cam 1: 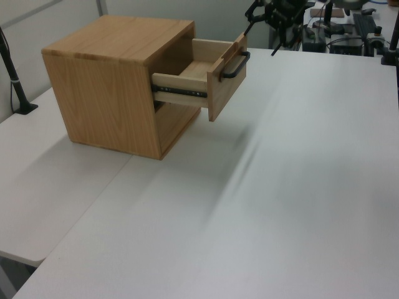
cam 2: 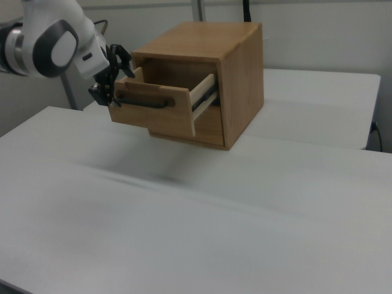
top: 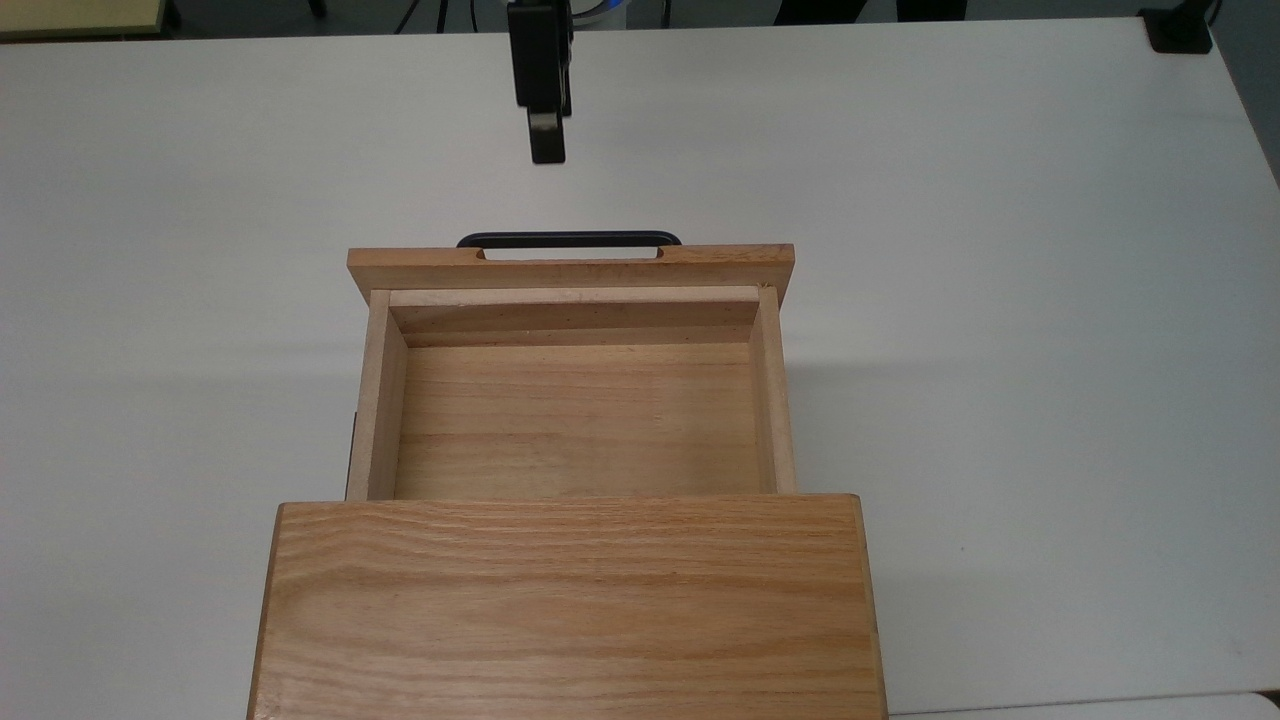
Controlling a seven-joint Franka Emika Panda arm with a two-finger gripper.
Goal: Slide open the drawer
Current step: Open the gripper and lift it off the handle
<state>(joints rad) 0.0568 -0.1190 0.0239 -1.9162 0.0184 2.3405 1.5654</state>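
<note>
Drawer (top: 575,400) seen pulled well out of cabinet (top: 565,610); gripper (cam 1: 269,20) w/ jaws spread, grasping nothing, is held apart from bar handle (top: 569,239).

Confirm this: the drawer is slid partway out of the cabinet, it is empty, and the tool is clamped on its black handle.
Not quite. The drawer is partway out of the cabinet and empty, but the tool is not on the black handle. The top view shows bare table between them.
</note>
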